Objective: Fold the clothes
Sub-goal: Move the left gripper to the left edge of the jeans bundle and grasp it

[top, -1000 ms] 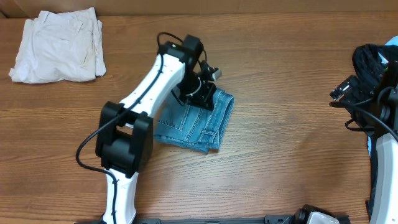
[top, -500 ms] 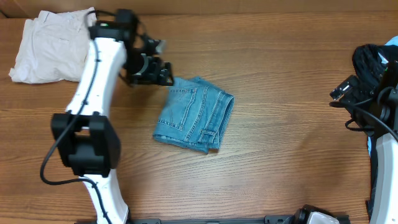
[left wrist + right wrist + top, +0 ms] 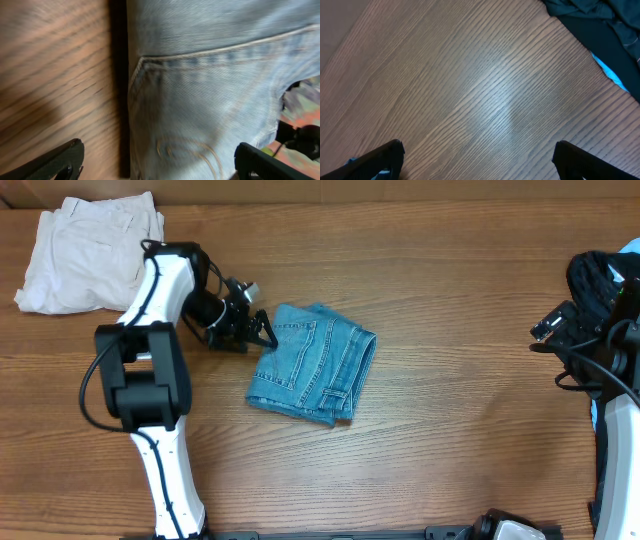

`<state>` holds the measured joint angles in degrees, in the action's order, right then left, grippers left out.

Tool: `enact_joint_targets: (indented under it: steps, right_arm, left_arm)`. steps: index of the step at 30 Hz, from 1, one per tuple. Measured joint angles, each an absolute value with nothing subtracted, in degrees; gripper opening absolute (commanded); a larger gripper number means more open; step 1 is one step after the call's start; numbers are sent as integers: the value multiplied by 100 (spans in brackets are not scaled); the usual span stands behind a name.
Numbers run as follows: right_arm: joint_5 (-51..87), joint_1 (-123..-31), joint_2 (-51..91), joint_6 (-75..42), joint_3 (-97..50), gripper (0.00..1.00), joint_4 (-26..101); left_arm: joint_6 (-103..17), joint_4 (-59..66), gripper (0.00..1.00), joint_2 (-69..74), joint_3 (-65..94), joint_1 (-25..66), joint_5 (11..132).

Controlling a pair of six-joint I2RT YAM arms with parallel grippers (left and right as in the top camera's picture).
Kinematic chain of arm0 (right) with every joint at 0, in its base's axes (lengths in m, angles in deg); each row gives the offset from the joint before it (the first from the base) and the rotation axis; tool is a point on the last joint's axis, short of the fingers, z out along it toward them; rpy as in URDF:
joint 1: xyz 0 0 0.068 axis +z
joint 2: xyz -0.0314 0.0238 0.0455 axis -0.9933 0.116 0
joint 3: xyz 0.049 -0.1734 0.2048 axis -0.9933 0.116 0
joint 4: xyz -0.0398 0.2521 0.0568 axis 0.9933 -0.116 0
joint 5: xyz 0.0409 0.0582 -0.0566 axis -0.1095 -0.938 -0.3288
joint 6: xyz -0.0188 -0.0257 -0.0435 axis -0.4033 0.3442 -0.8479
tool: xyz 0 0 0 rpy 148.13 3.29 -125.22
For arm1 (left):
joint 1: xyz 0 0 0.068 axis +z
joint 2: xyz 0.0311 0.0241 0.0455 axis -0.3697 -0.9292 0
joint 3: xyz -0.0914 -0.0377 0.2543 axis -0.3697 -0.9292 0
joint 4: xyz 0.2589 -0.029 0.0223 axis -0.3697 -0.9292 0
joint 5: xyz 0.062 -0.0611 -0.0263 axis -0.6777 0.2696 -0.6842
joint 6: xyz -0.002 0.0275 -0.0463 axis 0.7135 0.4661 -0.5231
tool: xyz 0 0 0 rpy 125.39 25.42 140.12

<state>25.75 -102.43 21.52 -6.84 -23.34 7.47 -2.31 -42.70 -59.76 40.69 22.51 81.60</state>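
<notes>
Near the middle of the wooden bench [image 3: 450, 430] lie the jeans [image 3: 312, 365], light blue denim already doubled into a compact packet. A stitched back pocket [image 3: 300, 345] faces up. Its long sides run roughly from 12 to 6 o'clock, tilted a little.

At the packet's 10 o'clock corner, the left fingers [image 3: 250, 330] are spread open and hold nothing. From the left wrist camera, one tip sits over bare wood and the other over denim, so they straddle the folded edge. I cannot tell whether they touch the cloth.

Far off at 3 o'clock, the right fingers [image 3: 382, 155] are also spread wide and empty, over bare wood. A black garment [image 3: 605, 280] is heaped behind that arm at 2 o'clock. A cream garment [image 3: 95, 252] lies folded at 10 o'clock, well apart from the jeans.

The folding looks close to done, and the step in hand seems to be taking or squaring this left edge. To do it well, the fingers should probably come down low so the outer tip slips beneath every layer. A shallow pinch risks lifting only the top layer and opening the packet. Any carry should stay low and even.
</notes>
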Motion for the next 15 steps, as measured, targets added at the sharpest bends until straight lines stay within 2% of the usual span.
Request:
enact_joint_targets:
  steps: [15]
  right_arm:
    - [2577,-10243,2152,-684,-2334,100,747]
  left_arm:
    - [-152,-4613,98,-6516,4071,2009,9083]
